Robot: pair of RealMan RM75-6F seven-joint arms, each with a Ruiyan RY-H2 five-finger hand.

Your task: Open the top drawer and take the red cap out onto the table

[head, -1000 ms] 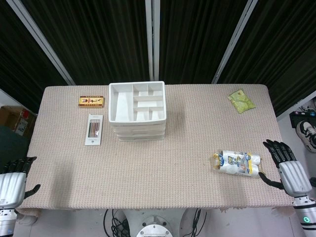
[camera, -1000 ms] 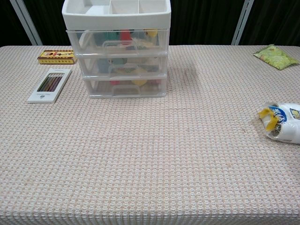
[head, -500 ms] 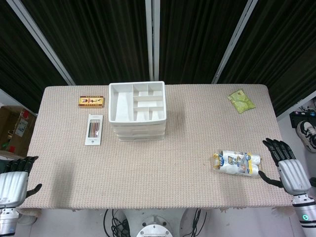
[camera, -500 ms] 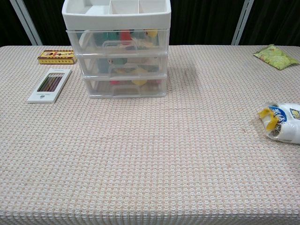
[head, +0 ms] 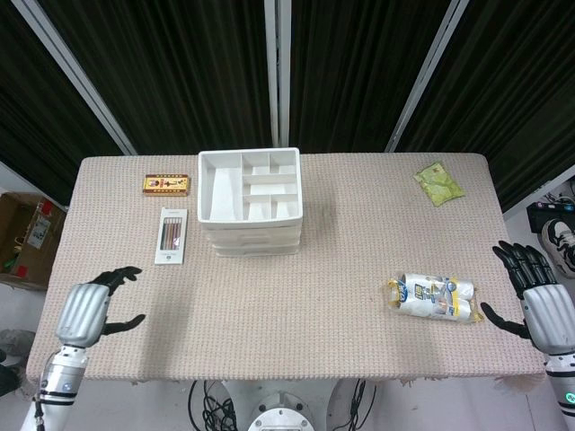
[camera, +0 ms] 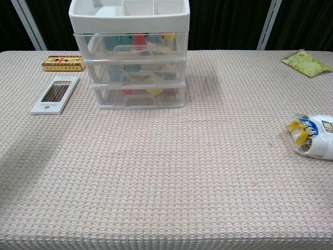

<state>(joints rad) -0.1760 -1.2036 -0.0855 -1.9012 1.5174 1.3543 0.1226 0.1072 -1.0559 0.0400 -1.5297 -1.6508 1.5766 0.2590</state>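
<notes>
A white three-drawer organiser (head: 249, 202) (camera: 131, 57) stands at the back left of the table, all drawers pushed in. Through the clear front of the top drawer (camera: 130, 48) a red item (camera: 139, 40) shows among other coloured things. My left hand (head: 86, 310) hovers over the table's front left corner, fingers spread and holding nothing. My right hand (head: 539, 301) hangs off the right edge, fingers apart and empty. Neither hand appears in the chest view.
A pack of coloured pencils (head: 171, 235) (camera: 55, 94) and a small yellow-red box (head: 167, 184) (camera: 63, 63) lie left of the organiser. A white, blue and yellow bag (head: 432, 296) (camera: 314, 135) lies at the right, a green packet (head: 439, 183) (camera: 306, 62) at the back right.
My left hand has moved further in over the table. My right hand has shifted slightly further right, off the edge.
</notes>
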